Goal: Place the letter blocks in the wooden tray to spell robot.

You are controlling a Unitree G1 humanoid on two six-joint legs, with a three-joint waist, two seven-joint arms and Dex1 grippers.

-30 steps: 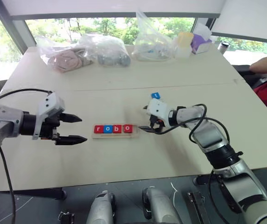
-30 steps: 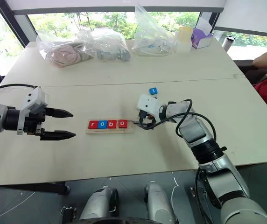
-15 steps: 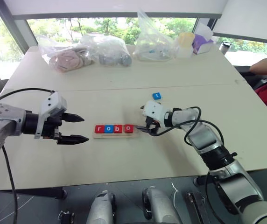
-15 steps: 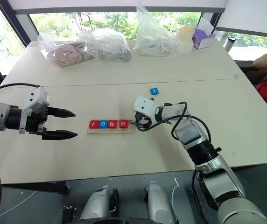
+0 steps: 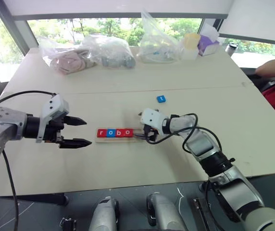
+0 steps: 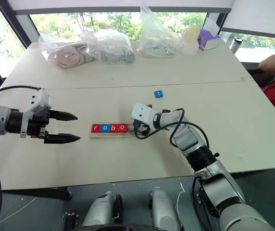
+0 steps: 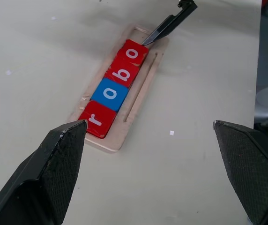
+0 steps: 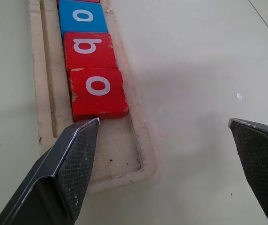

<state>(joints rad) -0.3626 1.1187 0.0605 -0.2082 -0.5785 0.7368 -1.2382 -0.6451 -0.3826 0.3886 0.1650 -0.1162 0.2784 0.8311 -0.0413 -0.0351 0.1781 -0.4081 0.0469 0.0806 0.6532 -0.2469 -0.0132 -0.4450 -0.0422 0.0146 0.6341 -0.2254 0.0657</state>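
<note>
Right gripper (image 6: 138,130), fingers spread, nudging the last o (image 8: 98,93) to square r-o-b-o inside the wooden tray (image 8: 124,176); left gripper (image 5: 75,132) idling with fingers apart; t block (image 5: 161,98) waiting mid-bench.

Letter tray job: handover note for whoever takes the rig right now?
Left gripper: open, empty, hovering off the tray's r end.
Right gripper: open, empty, one finger in the tray's bare end slot, right by the last red o.
Wooden tray: mid-table, holds r, o, b, o in a row.
Blue t block: loose on the table, beyond the tray.
Done: four letters.
Left: pick up t and set it in the end slot.
</note>
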